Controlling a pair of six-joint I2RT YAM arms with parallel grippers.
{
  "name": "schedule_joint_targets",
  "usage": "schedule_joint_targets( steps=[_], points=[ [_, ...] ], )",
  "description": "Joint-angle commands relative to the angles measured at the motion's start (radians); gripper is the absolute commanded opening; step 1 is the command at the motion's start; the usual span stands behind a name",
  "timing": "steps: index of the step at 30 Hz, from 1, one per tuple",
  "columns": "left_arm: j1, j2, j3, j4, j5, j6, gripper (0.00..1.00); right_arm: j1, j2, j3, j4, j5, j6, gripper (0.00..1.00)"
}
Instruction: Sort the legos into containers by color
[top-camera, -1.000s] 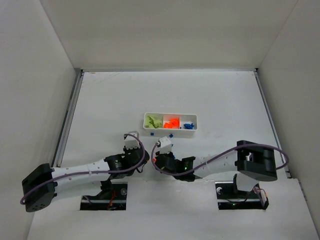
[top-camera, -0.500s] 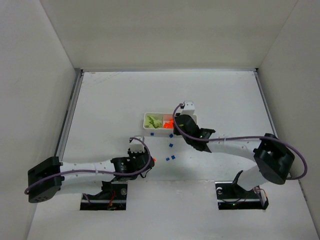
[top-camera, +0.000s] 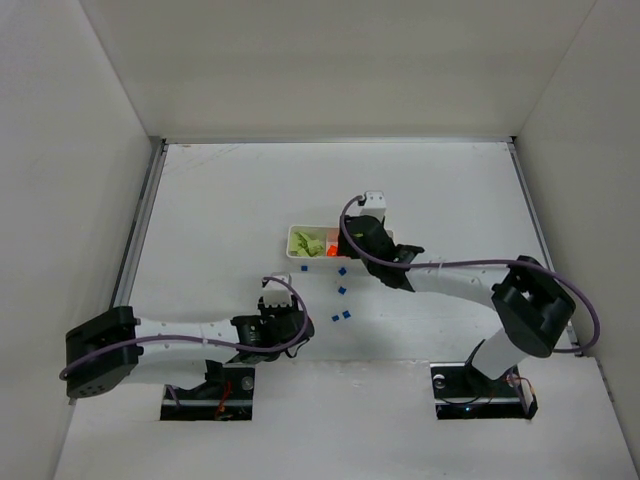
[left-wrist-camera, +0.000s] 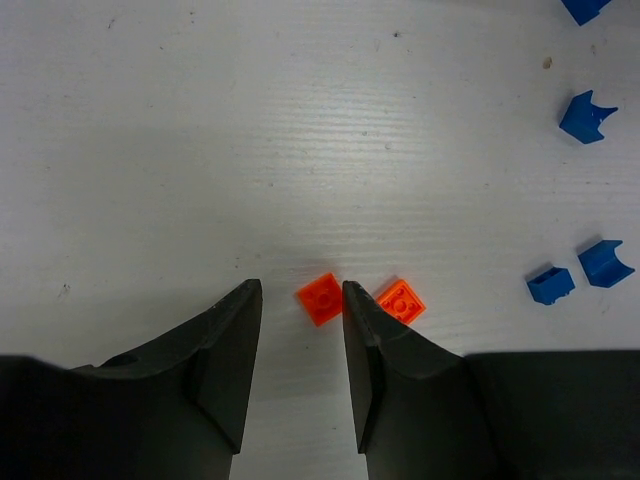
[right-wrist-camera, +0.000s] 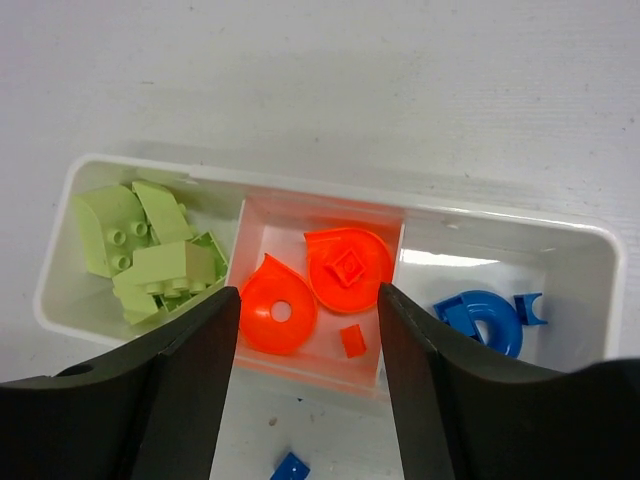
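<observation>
Tabletop (left-wrist-camera: 300, 120): blue legos (left-wrist-camera: 586, 116) lie loose.
Right arm (top-camera: 450, 275): stretched left over the tray (right-wrist-camera: 600, 240).
Left arm (top-camera: 185, 333): low, reaching right.
Right end effector (right-wrist-camera: 308, 295): spread wide, empty, above orange legos (right-wrist-camera: 345, 265) in the middle compartment.
Left end effector (left-wrist-camera: 300, 287): partly spread, straddling an orange brick (left-wrist-camera: 320, 299), unpinched.

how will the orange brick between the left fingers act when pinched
Probably rigid: the orange brick looks like hard plastic. Lying flat on the table, it likely won't roll but may skate. It sits off-centre in the left gripper, so one finger may nudge it first.
</observation>
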Motion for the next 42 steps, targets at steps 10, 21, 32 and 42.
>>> schedule_joint_targets(
  steps=[10, 21, 32, 42],
  points=[
    [-0.024, 0.086, 0.045, 0.018, -0.034, -0.056, 0.34, 0.201, -0.14, -0.187, 0.106, 0.093, 0.075, 0.61],
    [-0.061, 0.146, 0.086, -0.097, -0.071, -0.156, 0.28, 0.359, -0.244, -0.308, 0.126, 0.122, 0.192, 0.59],
    [-0.092, 0.222, 0.13, -0.189, -0.126, -0.223, 0.24, 0.405, -0.258, -0.331, 0.126, 0.142, 0.221, 0.6],
    [-0.099, 0.281, 0.13, -0.186, -0.132, -0.256, 0.28, 0.45, -0.279, -0.357, 0.096, 0.14, 0.258, 0.59]
  ],
)
